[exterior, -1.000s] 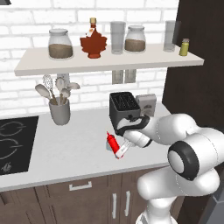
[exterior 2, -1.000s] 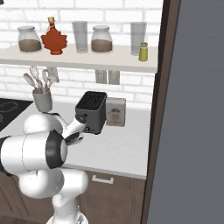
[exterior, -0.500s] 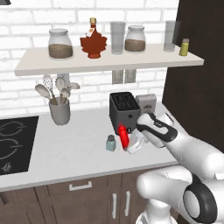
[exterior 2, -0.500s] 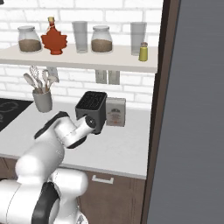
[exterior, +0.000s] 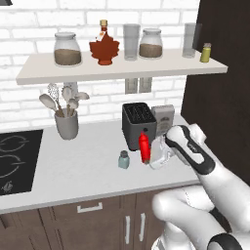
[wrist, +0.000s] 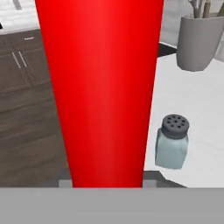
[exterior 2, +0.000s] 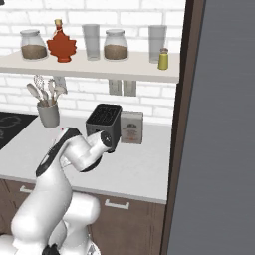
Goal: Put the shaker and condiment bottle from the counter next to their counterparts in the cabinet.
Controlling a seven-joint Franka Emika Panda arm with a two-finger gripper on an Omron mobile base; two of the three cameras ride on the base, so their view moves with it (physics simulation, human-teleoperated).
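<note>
My gripper (exterior: pixel 152 155) is shut on the condiment bottle (exterior: pixel 144 148), a slim red squeeze bottle held upright just in front of the toaster, above the counter (exterior: pixel 83 171). In the hand view the red bottle (wrist: pixel 105 87) fills the middle between my fingers. The shaker (exterior: pixel 124 159), pale blue-grey with a grey cap, stands on the counter just left of the bottle, and to its right in the hand view (wrist: pixel 173 142). On the cabinet shelf (exterior: pixel 122 72) stand the maple-leaf syrup bottle (exterior: pixel 104 48) and, at the far right, the yellow-green shaker (exterior: pixel 206 52).
A dark toaster (exterior: pixel 138 124) and a small box (exterior: pixel 163 116) stand right behind the gripper. A grey utensil holder (exterior: pixel 66 124) is at the back left, a cooktop (exterior: pixel 14 161) further left. Jars and glasses share the shelf. A tall dark panel (exterior: pixel 219 97) closes the right side.
The red bottle went from lying tilted in the gripper low over the counter to upright and a little higher, nearer the toaster. The shaker, at first partly hidden, now shows beside it.
</note>
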